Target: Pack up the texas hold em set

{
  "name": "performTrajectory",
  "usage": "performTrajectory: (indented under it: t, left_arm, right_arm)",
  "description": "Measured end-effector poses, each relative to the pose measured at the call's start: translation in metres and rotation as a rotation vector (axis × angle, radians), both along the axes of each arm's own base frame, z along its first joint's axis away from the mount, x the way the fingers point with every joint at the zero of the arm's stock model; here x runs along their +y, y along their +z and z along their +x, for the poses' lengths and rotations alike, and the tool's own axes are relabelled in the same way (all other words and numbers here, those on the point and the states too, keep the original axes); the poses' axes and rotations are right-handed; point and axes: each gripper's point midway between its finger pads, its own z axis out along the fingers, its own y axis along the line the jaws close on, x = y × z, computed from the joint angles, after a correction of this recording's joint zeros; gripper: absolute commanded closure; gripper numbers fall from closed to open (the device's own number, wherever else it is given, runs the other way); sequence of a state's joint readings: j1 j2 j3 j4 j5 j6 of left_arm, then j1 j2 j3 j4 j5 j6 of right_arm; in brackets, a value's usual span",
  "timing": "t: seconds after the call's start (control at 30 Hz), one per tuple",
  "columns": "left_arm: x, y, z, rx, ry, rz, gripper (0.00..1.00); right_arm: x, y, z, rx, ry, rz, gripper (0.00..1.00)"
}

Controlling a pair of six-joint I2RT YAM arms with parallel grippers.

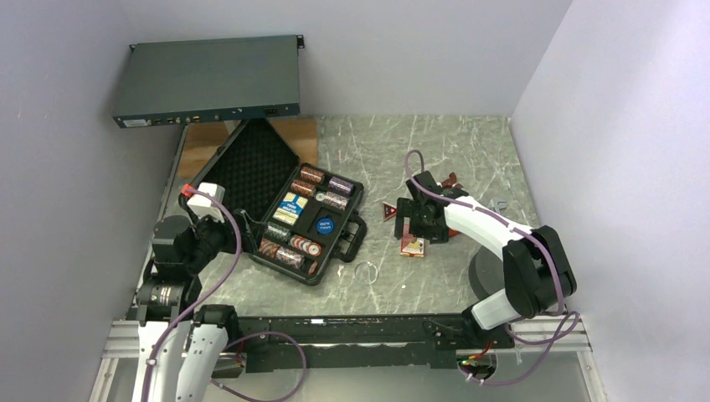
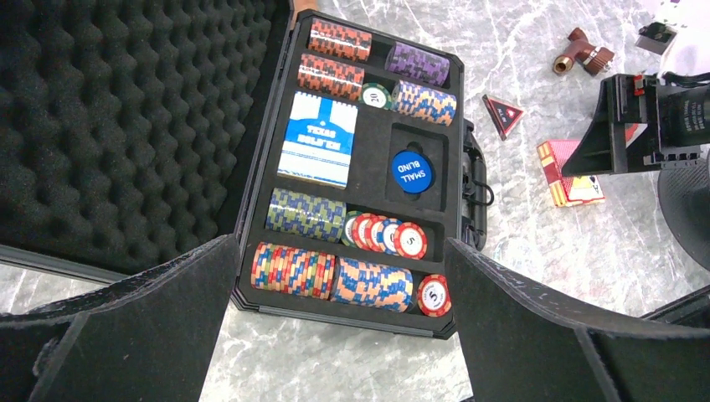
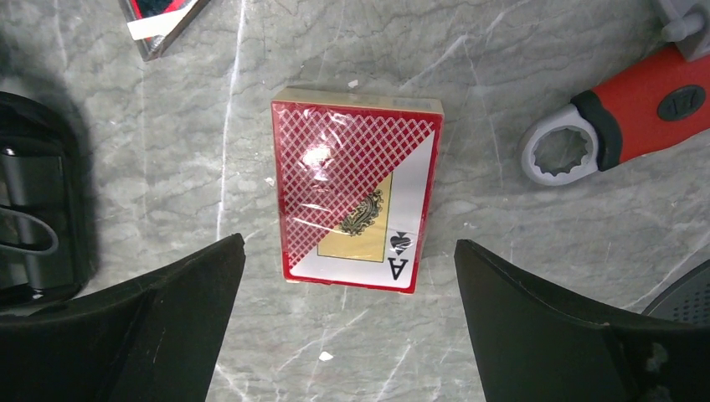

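While the left arm is reaching in low from the near left, the left gripper point(image 2: 342, 243) is hovering with its fingers spread wide above the near edge of the black case point(image 2: 373, 180). It is gripping nothing. The case is lying open left of the table's centre, its foam lid point(image 2: 100, 126) leaning back to the far left. Inside, a blue card box point(image 2: 318, 138) is showing "TEXAS". Beside it a blue disc point(image 2: 412, 171) is reading "SMALL BLIND", and loose chips point(image 2: 410, 241) are showing "5". The right arm is arching over from the near right, its wrist pointing straight down. The right gripper point(image 3: 347, 244) is hanging open, one finger on either side of the red card box point(image 3: 356, 188), neither touching it. That box is lying flat on the table right of the case, displaying an "A" and a spade. A red-handled wrench point(image 3: 611, 134) is lying just beside it.
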State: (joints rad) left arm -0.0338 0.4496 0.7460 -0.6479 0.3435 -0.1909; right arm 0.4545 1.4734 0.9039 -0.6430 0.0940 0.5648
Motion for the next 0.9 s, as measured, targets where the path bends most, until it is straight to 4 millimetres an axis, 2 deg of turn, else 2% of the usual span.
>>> performTrajectory:
  t: [0.27, 0.63, 0.9]
  left_arm:
    - [0.000, 0.002, -0.001, -0.012, 0.001, 0.000, 0.01]
    - [0.005, 0.001, 0.001, -0.011, 0.032, 0.011, 0.01]
    - [0.009, 0.001, 0.001, -0.012, 0.052, 0.017, 0.01]
  right_arm:
    - [-0.001, -0.008, -0.002, 0.019, 0.017, -0.028, 0.04]
    - [0.001, -0.027, -0.005, 0.073, 0.037, -0.081, 0.15]
    - [0.009, -0.020, 0.004, 0.040, 0.054, -0.105, 0.14]
